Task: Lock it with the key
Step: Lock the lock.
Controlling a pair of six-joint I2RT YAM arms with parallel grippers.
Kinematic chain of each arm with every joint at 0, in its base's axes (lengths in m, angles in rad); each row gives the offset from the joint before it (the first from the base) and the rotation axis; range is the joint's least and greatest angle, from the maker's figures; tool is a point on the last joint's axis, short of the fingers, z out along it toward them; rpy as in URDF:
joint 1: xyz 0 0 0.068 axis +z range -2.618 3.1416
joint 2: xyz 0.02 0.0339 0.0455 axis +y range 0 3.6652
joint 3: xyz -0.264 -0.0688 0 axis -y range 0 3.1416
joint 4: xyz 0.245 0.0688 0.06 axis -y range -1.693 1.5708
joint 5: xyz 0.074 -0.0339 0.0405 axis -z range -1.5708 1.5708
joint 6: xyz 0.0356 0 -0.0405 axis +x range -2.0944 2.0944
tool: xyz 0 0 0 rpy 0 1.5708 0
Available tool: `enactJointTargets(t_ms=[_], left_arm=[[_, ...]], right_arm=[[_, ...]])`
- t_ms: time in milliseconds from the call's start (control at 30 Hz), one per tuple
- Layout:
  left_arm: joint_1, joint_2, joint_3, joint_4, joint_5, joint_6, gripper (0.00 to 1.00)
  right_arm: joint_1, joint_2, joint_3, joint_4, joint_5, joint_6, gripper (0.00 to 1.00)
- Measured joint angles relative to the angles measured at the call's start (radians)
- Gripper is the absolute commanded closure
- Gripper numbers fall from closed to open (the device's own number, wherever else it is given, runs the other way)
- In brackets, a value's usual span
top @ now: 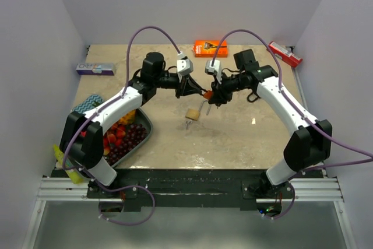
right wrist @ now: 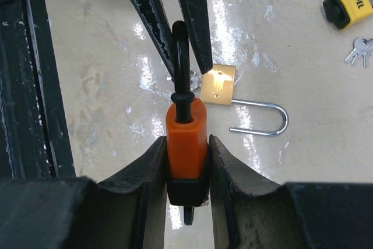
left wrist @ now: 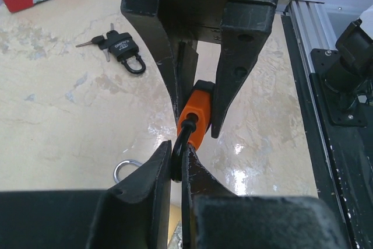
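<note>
An orange padlock [top: 207,94] with a black shackle is held in the air between both grippers over the table's middle. My right gripper [right wrist: 187,144] is shut on the orange body [right wrist: 186,126]. A dark key stub [right wrist: 187,214] pokes out under the lock's black base. My left gripper [left wrist: 176,158] is shut on the black shackle [left wrist: 179,150], with the orange body [left wrist: 195,115] just beyond its fingertips. In the top view the left gripper [top: 195,90] and the right gripper [top: 214,96] meet tip to tip.
A brass padlock [right wrist: 218,84] with an open steel shackle lies on the table below. A yellow padlock [right wrist: 348,5] with keys [right wrist: 360,48] and a black padlock [left wrist: 123,49] lie farther off. A fruit tray [top: 145,135], orange box [top: 210,48], red box [top: 285,54] and blue box [top: 95,69] ring the table.
</note>
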Motion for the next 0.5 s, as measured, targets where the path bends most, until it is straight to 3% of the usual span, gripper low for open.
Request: enactJointTargets(t_ms=[500], left_arm=[[-0.001,0.002,-0.016,0.057,0.0,-0.129,1.0]], right_arm=[[0.01,0.077,0.122,-0.161,0.017,-0.142,1.0]])
